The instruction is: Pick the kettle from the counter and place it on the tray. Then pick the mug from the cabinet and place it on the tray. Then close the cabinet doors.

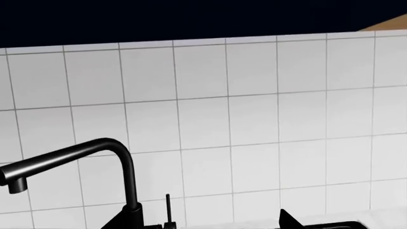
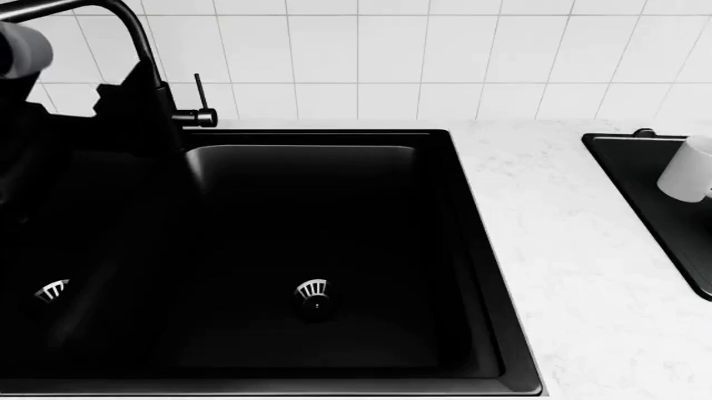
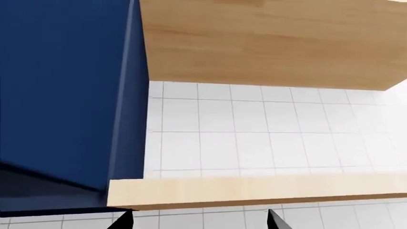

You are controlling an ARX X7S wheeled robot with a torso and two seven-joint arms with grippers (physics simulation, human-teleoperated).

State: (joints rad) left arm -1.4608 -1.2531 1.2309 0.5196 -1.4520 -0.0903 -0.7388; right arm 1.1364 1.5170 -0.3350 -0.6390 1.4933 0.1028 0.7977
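Observation:
The black tray (image 2: pixel 636 179) lies on the white counter (image 2: pixel 556 258) at the right edge of the head view, cut off by the frame. A white cylinder that looks like the mug (image 2: pixel 689 167) stands on it, partly out of frame. The kettle is out of view. My right gripper (image 3: pixel 198 222) is open and empty, its fingertips (image 3: pixel 273 218) wide apart just below the cabinet's pale wooden shelf edge (image 3: pixel 254 191), with the blue cabinet door (image 3: pixel 64 95) beside it. My left gripper (image 1: pixel 203 224) is open and empty, facing the tiled wall next to the black faucet (image 1: pixel 121 162).
A black double sink (image 2: pixel 317 250) fills the middle of the head view, with the faucet (image 2: pixel 145 50) and its lever behind it. My dark left arm (image 2: pixel 67 167) hangs over the sink's left basin. White tiles (image 2: pixel 445 58) back the counter.

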